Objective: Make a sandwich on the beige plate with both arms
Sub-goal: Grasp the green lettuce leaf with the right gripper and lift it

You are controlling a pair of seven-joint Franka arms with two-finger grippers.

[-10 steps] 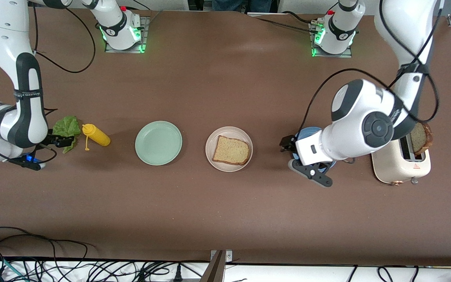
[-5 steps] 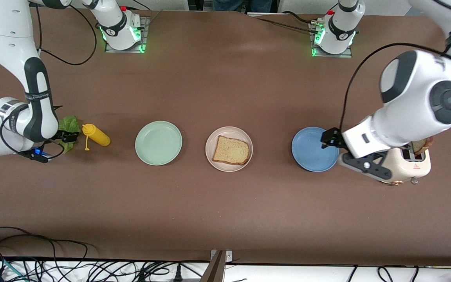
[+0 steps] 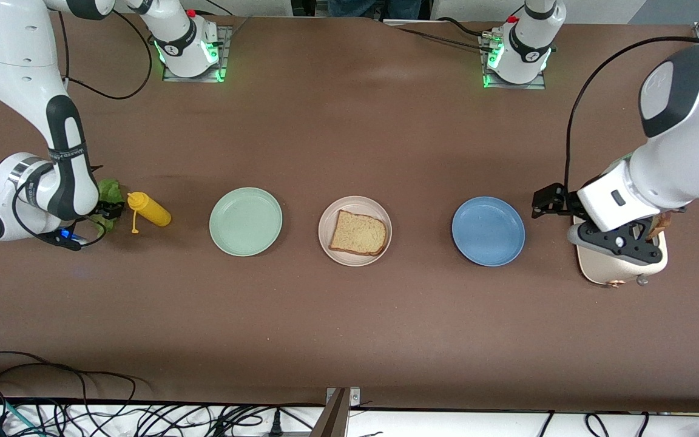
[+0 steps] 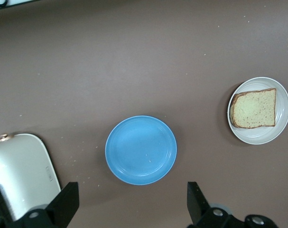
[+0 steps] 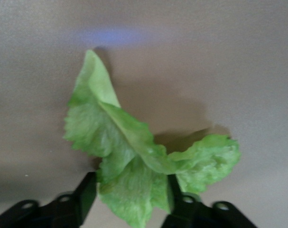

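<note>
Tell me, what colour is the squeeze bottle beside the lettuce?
The squeeze bottle is yellow; the front view shows it best.

Three plates (image 3: pixel 246 221), two bread slices (image 3: pixel 358 233), one lettuce leaf (image 5: pixel 134 156), one mustard bottle (image 3: pixel 150 210), one toaster (image 3: pixel 619 267).

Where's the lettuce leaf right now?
The lettuce leaf lies on the table at the right arm's end, beside the yellow mustard bottle, with the right gripper down around it, a finger on either side.
</note>
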